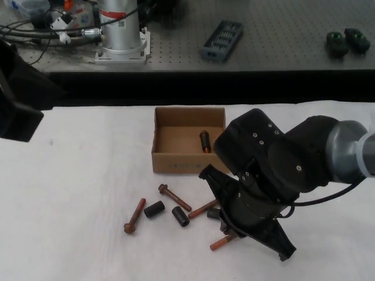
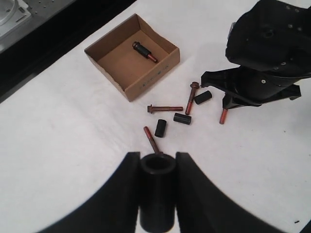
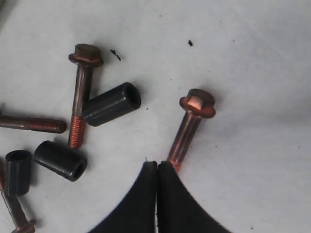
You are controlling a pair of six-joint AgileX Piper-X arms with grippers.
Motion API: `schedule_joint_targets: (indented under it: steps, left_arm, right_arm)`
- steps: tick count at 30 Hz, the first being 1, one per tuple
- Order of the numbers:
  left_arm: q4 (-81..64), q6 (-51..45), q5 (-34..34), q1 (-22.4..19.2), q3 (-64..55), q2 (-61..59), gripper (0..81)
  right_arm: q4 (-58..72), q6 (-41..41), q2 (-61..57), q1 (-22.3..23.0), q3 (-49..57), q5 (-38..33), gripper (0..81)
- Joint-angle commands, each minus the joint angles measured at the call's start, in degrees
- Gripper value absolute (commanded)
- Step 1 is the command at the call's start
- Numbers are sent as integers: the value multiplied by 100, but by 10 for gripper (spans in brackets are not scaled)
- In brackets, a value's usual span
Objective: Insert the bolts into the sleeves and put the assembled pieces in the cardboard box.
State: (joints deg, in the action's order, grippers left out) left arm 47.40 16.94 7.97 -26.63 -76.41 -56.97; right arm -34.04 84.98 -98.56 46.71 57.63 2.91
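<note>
Left gripper point(image 2: 158, 162): clamped on a stiff, light sleeve point(image 2: 158, 194).
Right gripper point(image 3: 156, 166): fingers together, touching a bolt point(image 3: 192, 126) at the cardboard box's point(image 1: 181, 164) 5 o'clock.
Your hold: likely rigid, slippery sleeve.

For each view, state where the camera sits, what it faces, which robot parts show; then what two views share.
High view: behind arms, facing forward and down at cardboard box; right arm shows.
Left wrist view: wrist-mounted, facing left gripper holding sleeve.
Right wrist view: wrist-mounted, facing right gripper touching bolt.
First two share cardboard box.
</note>
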Motion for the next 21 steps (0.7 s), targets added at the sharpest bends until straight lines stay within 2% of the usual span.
schedule_joint_targets:
  steps: [1,4,7,14,21]
  left_arm:
    - [92,20,-43,14,-9,67,85]
    - [92,20,-43,14,-9,67,85]
    - [92,20,-43,14,-9,67,85]
    - [92,20,-43,14,-9,67,85]
    - [92,20,-43,14,-9,67,85]
  right_arm:
    - [-35,-3,-6,-44,88,-118,17]
    - [-35,-6,-6,-40,78,-291,152]
    - [-159,237,-6,-40,78,-291,336]
    - [-264,549,-45,-75,47,-131,310]
    - [60,610,-277,-260,47,-291,310]
